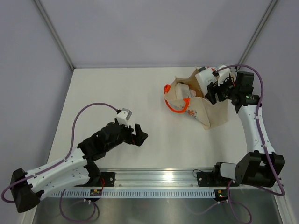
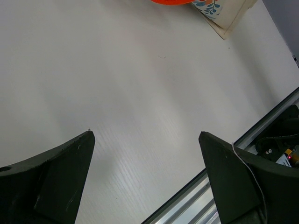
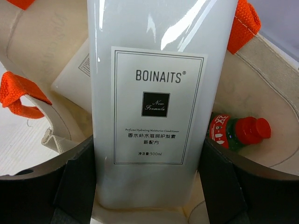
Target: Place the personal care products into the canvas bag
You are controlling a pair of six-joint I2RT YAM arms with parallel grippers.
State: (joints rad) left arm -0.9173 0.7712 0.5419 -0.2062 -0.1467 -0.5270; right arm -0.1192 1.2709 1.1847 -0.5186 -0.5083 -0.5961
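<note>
The flat white bottle [image 3: 159,107] runs off the top edge of the right wrist view, cap unseen, and covers much of the inside of the canvas bag [image 3: 266,84]. Behind it only the capped end of the green red-capped bottle [image 3: 238,131] shows on one side and a corner of the cream bottle [image 3: 74,77] on the other, its label too small to read. The left wrist view catches just a corner of the bag at its upper edge.

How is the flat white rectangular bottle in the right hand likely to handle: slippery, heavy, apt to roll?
The flat white rectangular bottle shows strong glare, so it is probably slick in the right hand. Its 500ml label suggests weight if full. Flat faces should keep it from rolling in the beige canvas bag.
</note>
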